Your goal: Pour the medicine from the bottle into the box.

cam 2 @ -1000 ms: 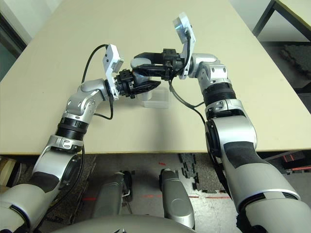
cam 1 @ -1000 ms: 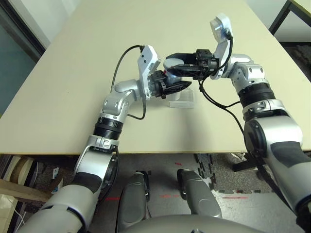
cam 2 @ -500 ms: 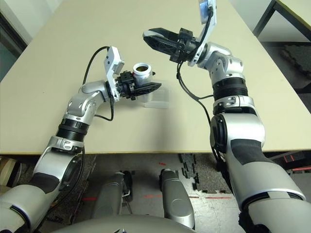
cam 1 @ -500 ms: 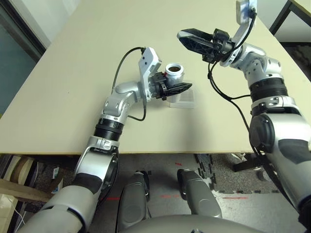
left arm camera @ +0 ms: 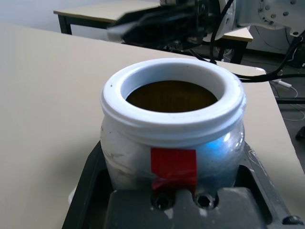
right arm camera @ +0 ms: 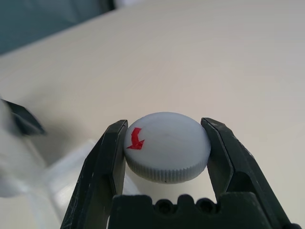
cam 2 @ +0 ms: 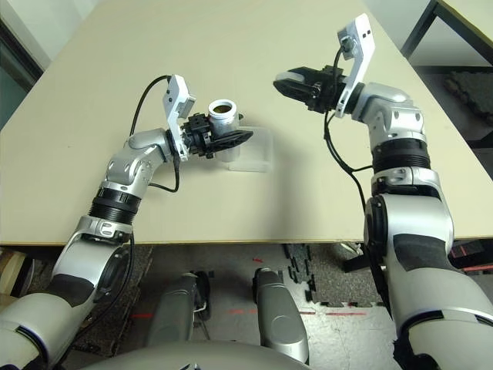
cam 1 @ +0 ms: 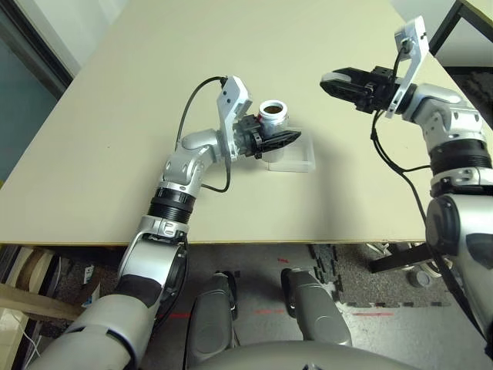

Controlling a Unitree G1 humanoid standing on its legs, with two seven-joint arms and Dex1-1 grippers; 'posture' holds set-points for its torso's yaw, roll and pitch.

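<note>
1. White plastic is now showing at the open mouth of the bottle point(cam 1: 273, 117), which is being held upright by the left gripper point(cam 1: 283, 141), fingers clamped on its body, just above the box point(cam 1: 296, 156).
2. The medicine cannot be made out inside the dark neck.
3. The grey cap point(right arm camera: 167, 146) is being carried away to the right, pinched between the fingers of the right gripper point(cam 1: 333, 80), which was over the bottle a second ago.
4. Tipping is judged to be next.
</note>
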